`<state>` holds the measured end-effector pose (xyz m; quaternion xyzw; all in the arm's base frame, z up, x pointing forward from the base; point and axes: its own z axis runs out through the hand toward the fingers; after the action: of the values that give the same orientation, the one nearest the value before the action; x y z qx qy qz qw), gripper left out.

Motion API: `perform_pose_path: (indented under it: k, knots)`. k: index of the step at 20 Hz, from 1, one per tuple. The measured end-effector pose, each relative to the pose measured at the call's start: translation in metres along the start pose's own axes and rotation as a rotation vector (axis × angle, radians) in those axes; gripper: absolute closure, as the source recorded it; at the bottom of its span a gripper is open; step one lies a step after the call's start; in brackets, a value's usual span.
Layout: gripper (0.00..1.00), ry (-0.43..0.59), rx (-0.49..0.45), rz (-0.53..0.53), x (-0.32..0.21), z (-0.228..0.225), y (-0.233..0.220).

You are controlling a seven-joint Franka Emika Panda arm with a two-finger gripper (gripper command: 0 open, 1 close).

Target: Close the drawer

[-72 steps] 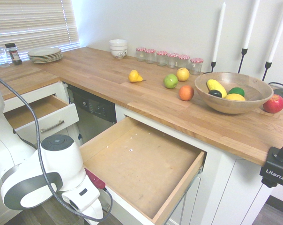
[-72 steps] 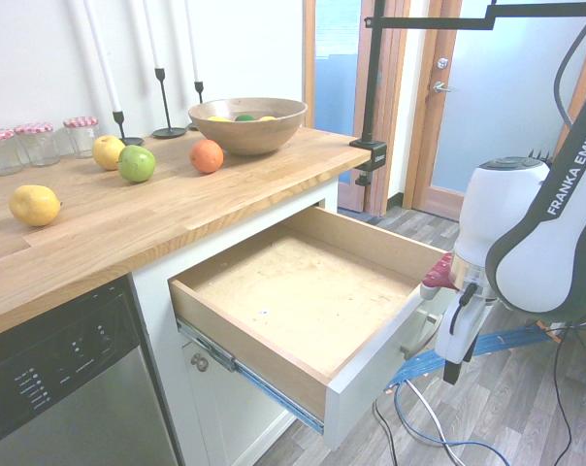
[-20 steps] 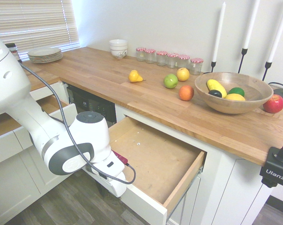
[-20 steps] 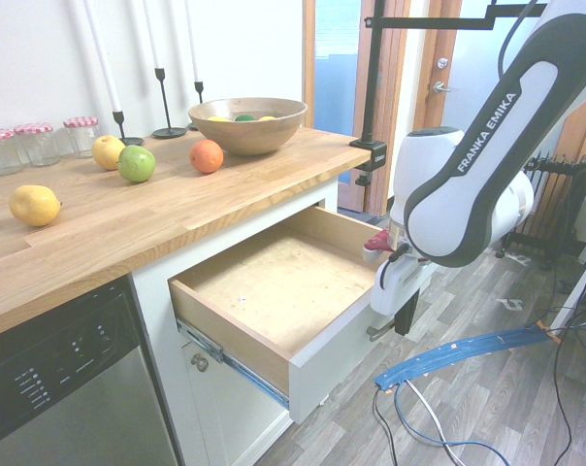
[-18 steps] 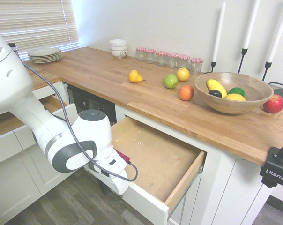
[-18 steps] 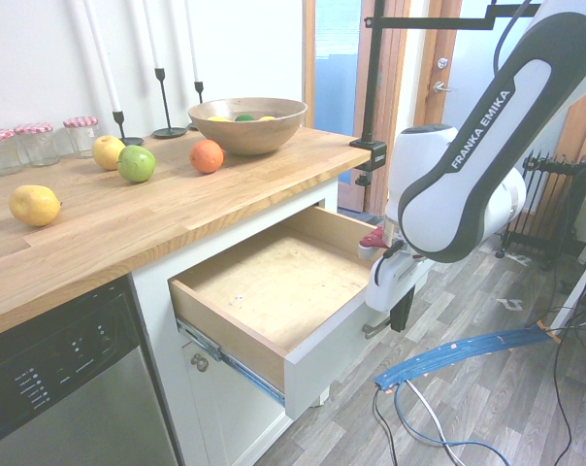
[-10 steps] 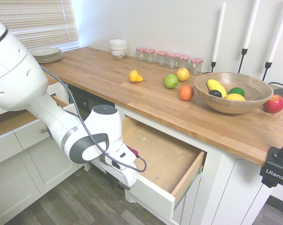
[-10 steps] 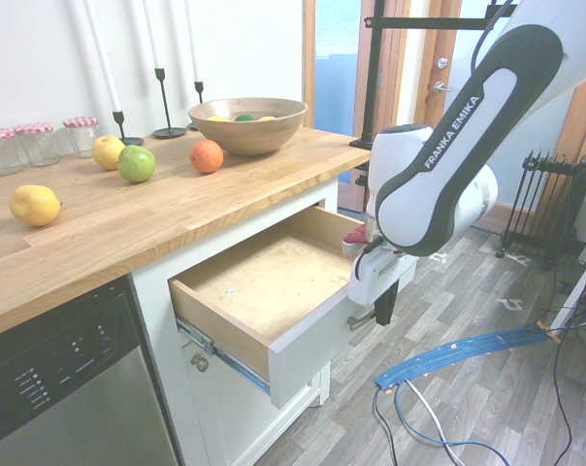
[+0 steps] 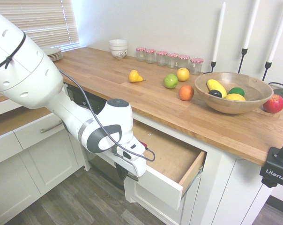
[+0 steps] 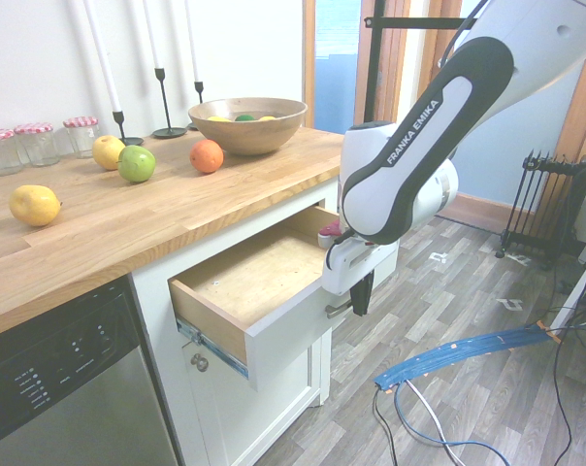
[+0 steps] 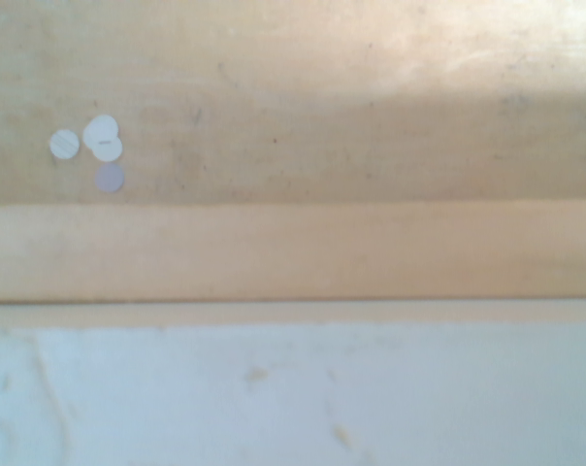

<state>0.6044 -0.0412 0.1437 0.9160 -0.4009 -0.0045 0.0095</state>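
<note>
Before the counter, drawer (image 10: 274,282) half out

Two exterior views from opposite counter ends, sharing drawer (image 9: 172,161), wrist view close above, probably blurred

Seen from straight above, the drawer (image 11: 293,97) fills the wrist view. Its bare plywood bottom is scuffed and speckled, brighter toward one corner. A small cluster of round white stickers (image 11: 94,148) sits on the bottom, two of them overlapping, one greyer. A paler wooden side wall (image 11: 293,248) crosses the picture as a band, and beside it runs the white front panel (image 11: 303,398), marked with a few faint brownish specks.
</note>
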Motion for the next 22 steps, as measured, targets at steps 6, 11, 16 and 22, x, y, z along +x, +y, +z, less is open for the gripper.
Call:
perform_pose_path:
  k: [6,11,16,22]
  knots:
    - [1.00,-0.006,-0.009,0.008,0.024,0.007,-0.021]
    - [1.00,-0.010,-0.015,0.008,0.042,0.013,-0.038]
    - [1.00,-0.007,-0.013,0.006,0.053,0.008,-0.057]
    - [1.00,-0.008,-0.018,0.005,0.065,0.006,-0.071]
